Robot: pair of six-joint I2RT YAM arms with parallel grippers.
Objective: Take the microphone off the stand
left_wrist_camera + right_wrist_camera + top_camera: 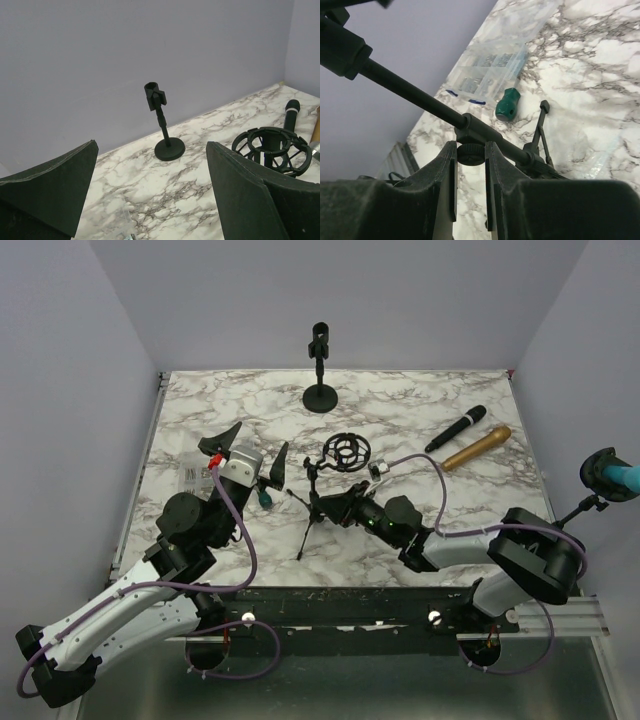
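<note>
A black tripod stand (308, 525) stands mid-table with a round shock mount (347, 452) at its top; the mount looks empty, also in the left wrist view (272, 150). My right gripper (338, 507) is shut on the stand's black clamp knob (471, 154), under the stand's rod (410, 90). A black microphone (456, 428) and a gold microphone (478, 447) lie on the marble table to the right. A small silver connector on my right gripper (378, 469) sits beside the mount. My left gripper (252, 450) is open and empty, left of the mount, above the table (150, 150).
A round-base stand (320, 370) with an empty clip stands at the back, also in the left wrist view (165, 135). A clear parts box (195, 473) and a green-handled tool (265, 497) lie at the left. A teal microphone (610, 473) sits off the table's right edge.
</note>
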